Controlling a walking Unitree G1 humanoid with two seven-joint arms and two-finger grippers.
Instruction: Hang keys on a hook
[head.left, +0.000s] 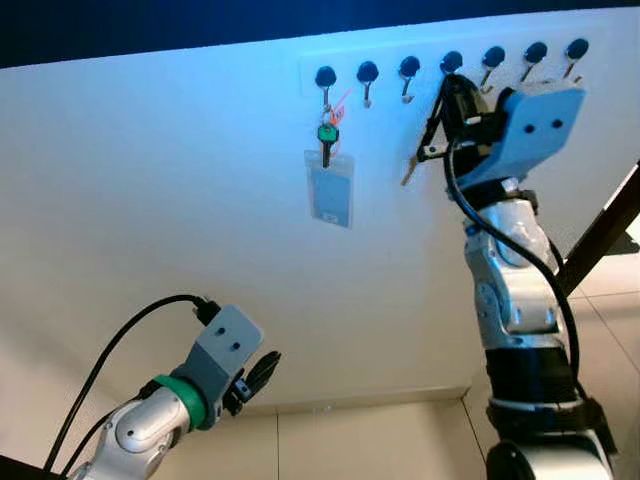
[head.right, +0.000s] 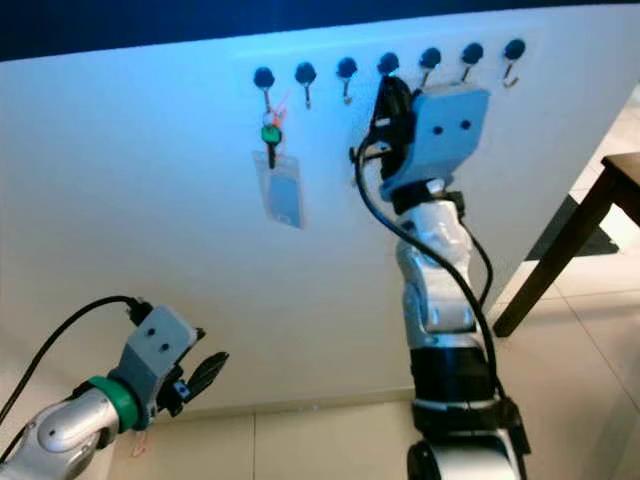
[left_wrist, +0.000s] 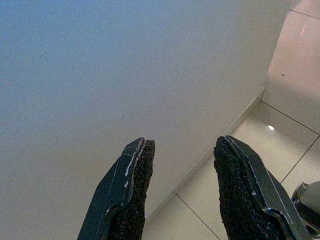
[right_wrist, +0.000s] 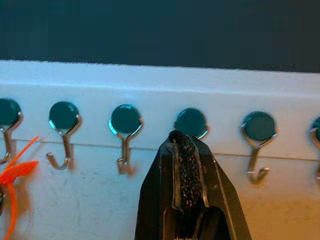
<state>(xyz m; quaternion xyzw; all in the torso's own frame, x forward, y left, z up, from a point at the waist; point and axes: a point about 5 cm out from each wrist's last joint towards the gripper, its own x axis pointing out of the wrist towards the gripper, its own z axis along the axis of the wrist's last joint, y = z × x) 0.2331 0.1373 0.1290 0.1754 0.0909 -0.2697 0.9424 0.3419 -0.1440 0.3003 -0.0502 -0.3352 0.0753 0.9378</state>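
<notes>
- Right gripper (right_wrist: 186, 145) is raised to the hook rail on the white wall (head.left: 150, 200), fingertips at the fourth hook (right_wrist: 190, 121) from the robot's left, right below its round dark cap.
- Right wrist view: the two black fingers (right_wrist: 187, 200) are pressed together, no gap between the pads. Can't tell from that view whether anything is pinched there.
- Left eye view: a small thin item (head.left: 410, 172) hangs at the wall just beside the right gripper, on its left and below the fourth hook. Could be a key; too small and blurred to confirm, and I can't tell if the gripper holds it.
- Rail carries seven hooks in a row, each a metal J-hook under a round dark cap.
- First hook (head.left: 325, 78) already loaded: a bunch of keys (head.left: 327, 135) with a green key head, an orange tag (right_wrist: 15, 175), and a clear badge holder (head.left: 330, 190) hanging below it, flat against the wall.
- Second hook (head.left: 367, 74) and third hook (head.left: 409, 68) are bare, as are the three on the far side of the gripper.
- Left gripper (head.left: 262, 372) is low, near the base of the wall, well apart from the rail. Its fingers (left_wrist: 130, 195) are spread moderately wide with nothing between them; behind them, wall and tiled floor (left_wrist: 295, 100).
- Dark table leg (head.right: 560, 250) stands on the floor on the robot's right.
</notes>
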